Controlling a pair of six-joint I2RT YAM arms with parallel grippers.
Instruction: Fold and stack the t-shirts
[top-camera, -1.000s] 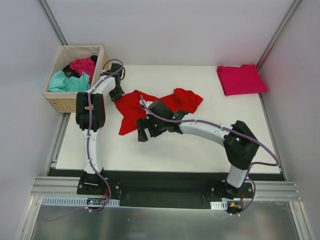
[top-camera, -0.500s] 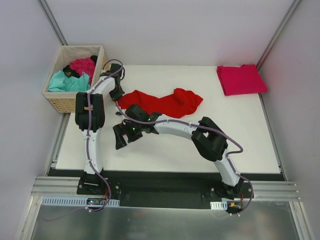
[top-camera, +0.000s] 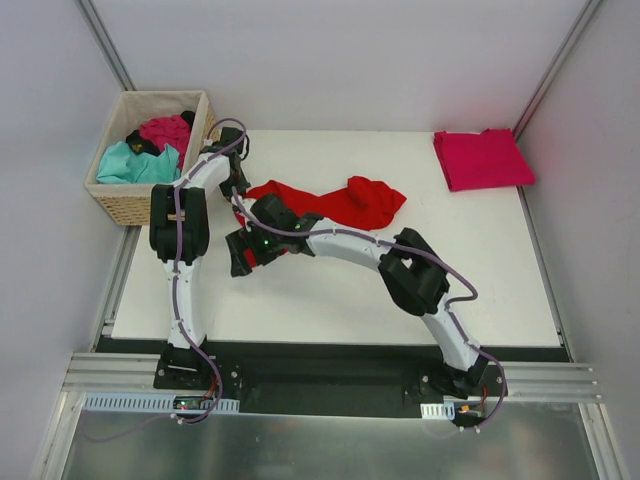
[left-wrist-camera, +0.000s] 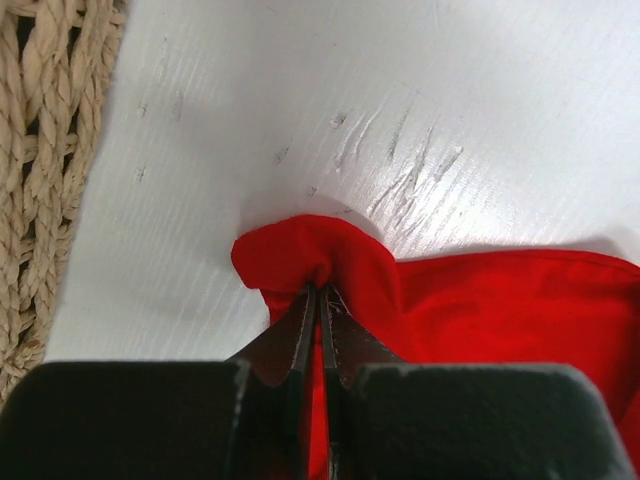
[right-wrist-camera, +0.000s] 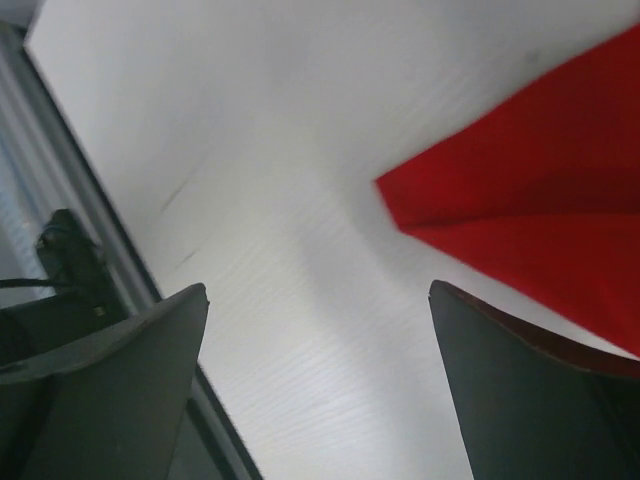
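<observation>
A bright red t-shirt (top-camera: 345, 205) lies crumpled across the back left of the white table (top-camera: 330, 295). My left gripper (top-camera: 236, 188) is shut on its left corner, near the basket; the left wrist view shows the red cloth (left-wrist-camera: 480, 300) pinched between the closed jaws of that gripper (left-wrist-camera: 318, 292). My right gripper (top-camera: 240, 262) hangs open over the bare table just in front of the shirt's left part. In the right wrist view a red corner (right-wrist-camera: 530, 200) lies beyond the gripper (right-wrist-camera: 318, 288), with nothing between the fingers. A pinkish crimson t-shirt (top-camera: 483, 158) lies folded at the back right corner.
A wicker basket (top-camera: 125, 205) stands off the table's back left corner, holding teal (top-camera: 130, 163), magenta (top-camera: 165, 130) and black cloth. Its woven wall (left-wrist-camera: 40, 150) is close to my left gripper. The right arm stretches across the table's middle.
My right arm has swung left across the red shirt, and its open gripper now sits at the shirt's near left. The shirt's hanging lower flap is now mostly hidden by that gripper. The left gripper has stayed put.
</observation>
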